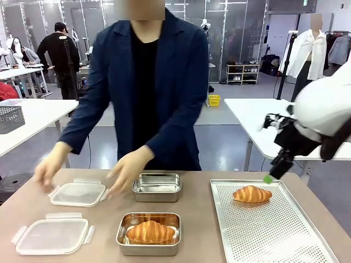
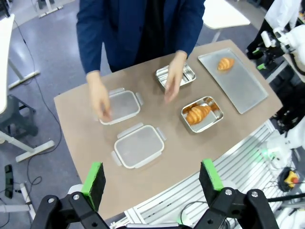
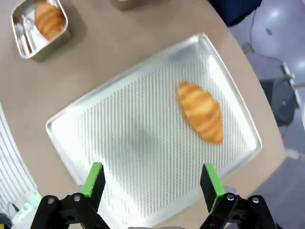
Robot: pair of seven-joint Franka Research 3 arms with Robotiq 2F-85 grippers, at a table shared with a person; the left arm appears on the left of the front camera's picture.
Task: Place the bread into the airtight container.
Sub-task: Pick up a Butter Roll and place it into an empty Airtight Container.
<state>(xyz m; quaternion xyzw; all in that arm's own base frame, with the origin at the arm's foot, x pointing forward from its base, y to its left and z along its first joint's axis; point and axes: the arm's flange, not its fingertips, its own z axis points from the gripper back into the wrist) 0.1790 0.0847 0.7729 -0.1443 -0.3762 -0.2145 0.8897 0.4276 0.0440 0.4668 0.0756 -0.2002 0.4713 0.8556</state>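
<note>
One croissant (image 3: 200,112) lies on the perforated tray (image 3: 119,143) at the right of the front view. A second croissant (image 1: 150,232) already sits in the near container (image 1: 122,239) at bottom centre, and the far container (image 1: 157,187) just behind it stands empty. We judge the grasp to be the main risk: the pastry is glossy, curved and soft, so fingers closing off-centre could make it roll or slide on the tray, and too hard a squeeze could crush it. The person's hands (image 1: 127,172), beside the empty container and a lid (image 1: 78,193), could also get in the way of our carry. Our right hand (image 3: 152,188) hangs released, with nothing between its fingers. In its wrist view the croissant sits above and right of the gap, apart from both fingers. Our left hand (image 2: 152,183) is released too, high over the bench (image 2: 86,124) and well away.
</note>
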